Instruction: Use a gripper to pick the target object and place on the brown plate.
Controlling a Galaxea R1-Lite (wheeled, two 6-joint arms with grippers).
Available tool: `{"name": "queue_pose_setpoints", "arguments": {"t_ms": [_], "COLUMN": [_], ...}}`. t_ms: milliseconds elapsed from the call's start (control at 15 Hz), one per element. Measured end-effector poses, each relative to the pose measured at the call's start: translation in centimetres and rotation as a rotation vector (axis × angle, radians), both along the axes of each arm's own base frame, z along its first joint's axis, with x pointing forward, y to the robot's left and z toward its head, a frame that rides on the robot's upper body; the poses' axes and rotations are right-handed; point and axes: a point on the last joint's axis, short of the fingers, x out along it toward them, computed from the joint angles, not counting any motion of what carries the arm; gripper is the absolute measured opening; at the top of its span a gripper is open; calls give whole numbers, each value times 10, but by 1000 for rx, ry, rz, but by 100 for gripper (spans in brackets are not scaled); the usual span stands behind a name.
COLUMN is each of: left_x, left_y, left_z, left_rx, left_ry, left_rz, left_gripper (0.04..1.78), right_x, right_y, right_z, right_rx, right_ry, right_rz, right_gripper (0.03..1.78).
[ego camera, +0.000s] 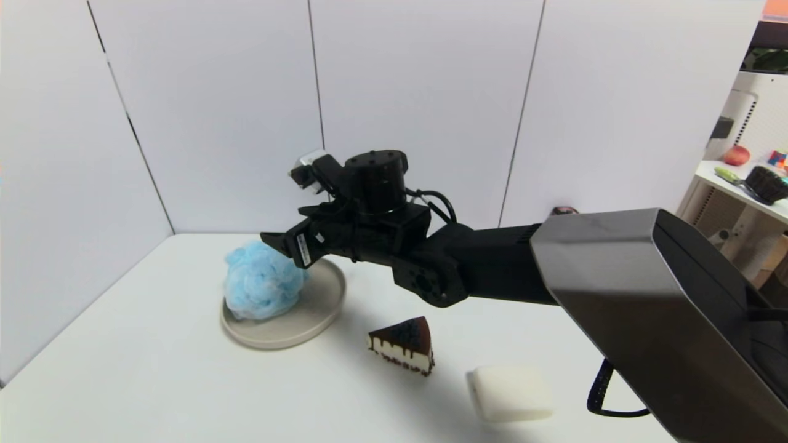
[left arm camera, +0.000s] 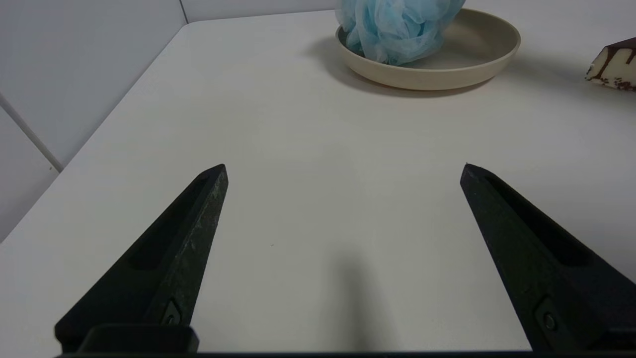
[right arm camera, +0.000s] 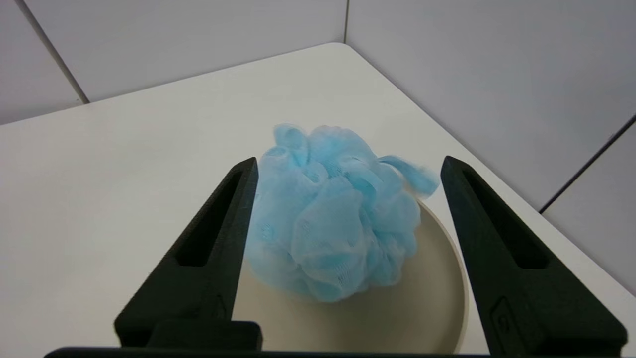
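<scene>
The light blue mesh pouf (ego camera: 261,280) lies on the brown plate (ego camera: 320,307), toward the plate's left side. My right gripper (ego camera: 280,241) hovers just above and right of the pouf, open and holding nothing. In the right wrist view the pouf (right arm camera: 333,223) sits on the plate (right arm camera: 437,298) between the spread fingers of the right gripper (right arm camera: 349,160), which do not press on it. My left gripper (left arm camera: 344,167) is open and empty over bare table, with the pouf (left arm camera: 397,25) and plate (left arm camera: 477,54) farther off. The left arm is out of the head view.
A chocolate cake slice (ego camera: 403,352) lies on the white table right of the plate and also shows in the left wrist view (left arm camera: 613,64). A white soap bar (ego camera: 511,392) lies near the front right. Grey walls close the table's back and left.
</scene>
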Motion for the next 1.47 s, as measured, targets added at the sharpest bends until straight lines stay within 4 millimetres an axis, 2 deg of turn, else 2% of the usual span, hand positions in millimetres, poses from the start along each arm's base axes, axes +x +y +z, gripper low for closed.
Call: {"name": "queue_pose_setpoints", "arguments": {"t_ms": [200,400,533,667,800,933,1067,1200,1333,1467], "left_x": [0,0,0,0,0,0,0,0,0,0], "left_y": [0,0,0,0,0,0,0,0,0,0], "left_z": [0,0,0,0,0,0,0,0,0,0], "left_rx": [0,0,0,0,0,0,0,0,0,0], "left_ry": [0,0,0,0,0,0,0,0,0,0], "left_rz": [0,0,0,0,0,0,0,0,0,0], "left_gripper": [169,169,169,169,169,169,169,169,169,169], "right_x": [-5,-16,-28,-49,-88,-139,-191,-239,-279,-309], "right_y": [-20,-77,-144,-218,-290,-337,-362,-371,-375,-377], "right_z": [19,53,68,75,77,73,68,60,40,5], "right_rx": [-11,-53,-117,-185,-233,-249,-229,-193,-164,-143], "right_ry": [38,129,232,355,495,603,612,523,405,282], "right_rz": [-24,-103,-217,-364,-534,-673,-791,-899,-992,-1088], "right_gripper": [143,152,156,160,162,164,166,167,168,169]}}
